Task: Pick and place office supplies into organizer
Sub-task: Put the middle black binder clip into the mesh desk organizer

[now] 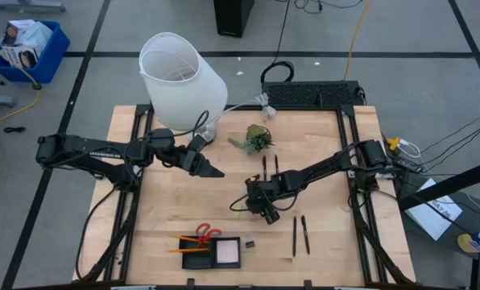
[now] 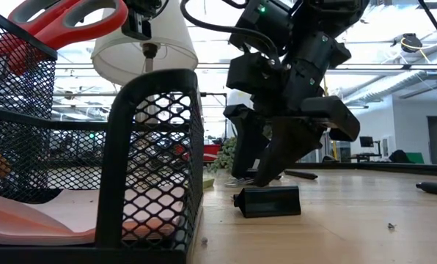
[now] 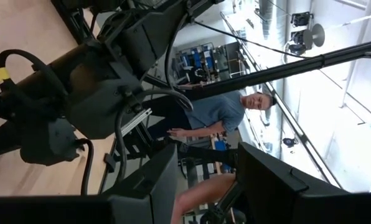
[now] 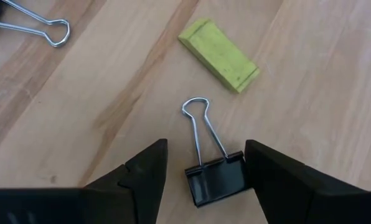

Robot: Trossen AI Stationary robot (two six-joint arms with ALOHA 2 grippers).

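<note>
Mesh walls of the low black rectangular organizer (image 2: 156, 158) fill the near table edge, holding a pink square sticky-note pad (image 1: 227, 252) and red-handled scissors (image 1: 207, 234). Mid-table, the right gripper (image 4: 205, 168) hangs with fingers apart around a small black binder clip (image 4: 215, 179), near a yellow-green eraser block (image 4: 218, 55). The left gripper (image 1: 211, 170) waits, fingers apart, beside the white lampshade (image 1: 181, 80).

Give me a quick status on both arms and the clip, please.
Right gripper open, fingers straddling black binder clip on the table. Left gripper waits open near the lamp. Yellow-green eraser lies just beyond; nothing blocking.
</note>
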